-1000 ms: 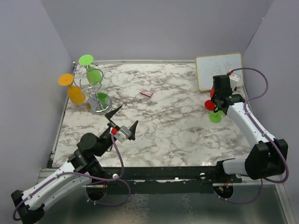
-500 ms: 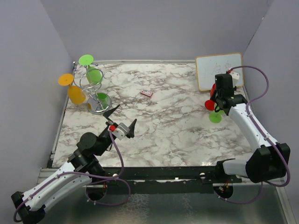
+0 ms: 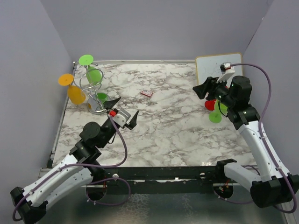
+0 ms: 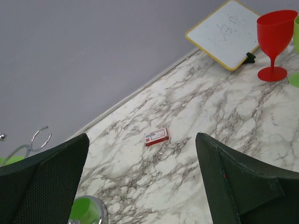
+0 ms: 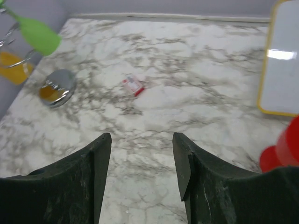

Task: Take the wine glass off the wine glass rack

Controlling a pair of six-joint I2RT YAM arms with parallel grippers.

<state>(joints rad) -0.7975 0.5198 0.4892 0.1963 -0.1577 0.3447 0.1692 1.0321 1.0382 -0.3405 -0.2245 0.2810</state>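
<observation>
- Left hand (image 3: 127,106) was spread wide and empty, just right of the wine glass rack (image 3: 99,109) and nearer the arm bases. Its fingers were aimed past the right side of the rack, judged as staging for a reach at a hanging glass.
- Right hand (image 5: 141,139) was well to the right of the rack, jaws partly apart with nothing between them. It was close beside a red glass (image 4: 273,37) and a green standing glass (image 3: 215,116), both upright on the surface.
- Task items: an orange wine glass (image 3: 76,94) and a green wine glass (image 3: 95,74) hung bowl-down from the rack's curled arms, caught by their feet. Judged that either one must slide out along its arm rather than lift straight up.
- Surface (image 3: 177,130): white marble pattern with grey veins. A small red-and-white box (image 3: 146,93) lay to the right of the rack, well apart from it.
- A white board (image 3: 219,70) sat farthest right from the rack, past the box.
- Room: plain lavender-grey walls on three sides. The rack stood close to the left one.
</observation>
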